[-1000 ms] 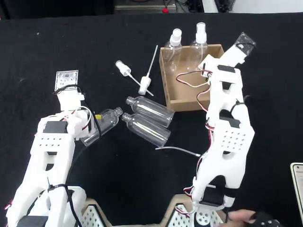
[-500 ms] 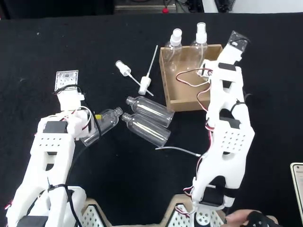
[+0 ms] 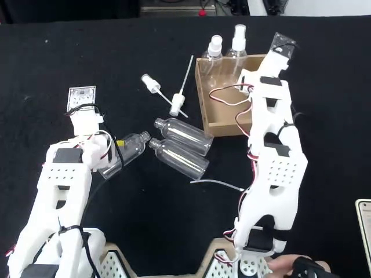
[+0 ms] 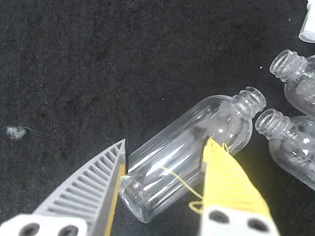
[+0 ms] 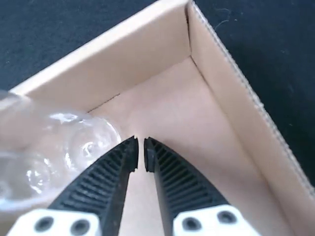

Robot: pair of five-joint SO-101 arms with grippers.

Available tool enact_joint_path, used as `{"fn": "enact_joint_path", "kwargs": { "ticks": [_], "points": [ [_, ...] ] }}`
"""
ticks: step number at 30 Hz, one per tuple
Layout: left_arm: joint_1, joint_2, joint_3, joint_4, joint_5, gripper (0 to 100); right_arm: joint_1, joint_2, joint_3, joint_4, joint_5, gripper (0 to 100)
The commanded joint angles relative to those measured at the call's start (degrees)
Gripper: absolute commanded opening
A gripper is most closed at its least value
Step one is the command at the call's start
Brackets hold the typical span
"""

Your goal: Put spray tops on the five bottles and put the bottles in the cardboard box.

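Black surface [image 3: 87,46] | left hand [image 4: 166,145] pinching uncapped bottle [image 4: 219,115], neck toward spray top [image 3: 177,105] | right hand [image 5: 140,143] pressed together over cardboard box [image 5: 147,64]

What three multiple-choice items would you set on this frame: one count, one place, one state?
1. How many uncapped bottles lie on the table?
A. one
B. five
C. three

2. Where are the two bottles with spray tops?
A. lying on the table too
B. standing in the cardboard box
C. resting on top of an arm

3. How is the right gripper?
A. shut, with nothing in it
B. shut on a spray top
C. wide open

Key:
1 C: the high view shows three bottles with bare necks lying on the table.
2 B: both stand upright at the box's far wall.
3 A: in the right wrist view it hangs over the box floor, its fingertips almost meeting with nothing between them.
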Motion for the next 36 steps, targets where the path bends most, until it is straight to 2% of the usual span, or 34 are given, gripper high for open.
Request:
{"fn": "enact_joint_path", "kwargs": {
  "ticks": [1,10,15,21,27,33,36],
  "points": [
    [-0.7,-0.2,-0.5,-1.1,-0.2,24,-1.1,-1.0,-3.3,-1.2,0.5,1.1],
    [-0.7,-0.2,-0.5,-1.1,-0.2,24,-0.4,-1.4,-3.0,-0.7,0.4,1.1],
    [-0.7,-0.2,-0.5,-1.1,-0.2,24,0.7,-2.9,-3.6,3.7,0.1,1.1],
    [-0.7,-0.2,-0.5,-1.1,-0.2,24,0.9,-12.0,0.7,6.6,0.4,1.1],
    [-0.7,-0.2,-0.5,-1.1,-0.2,24,4.7,-27.6,7.3,6.8,1.0,1.1],
    [-0.7,-0.2,-0.5,-1.1,-0.2,24,5.2,-44.5,16.9,13.8,16.2,1.1],
    [-0.7,-0.2,-0.5,-1.1,0.1,24,4.0,-51.1,24.0,15.1,20.8,1.2]
  ]
}}
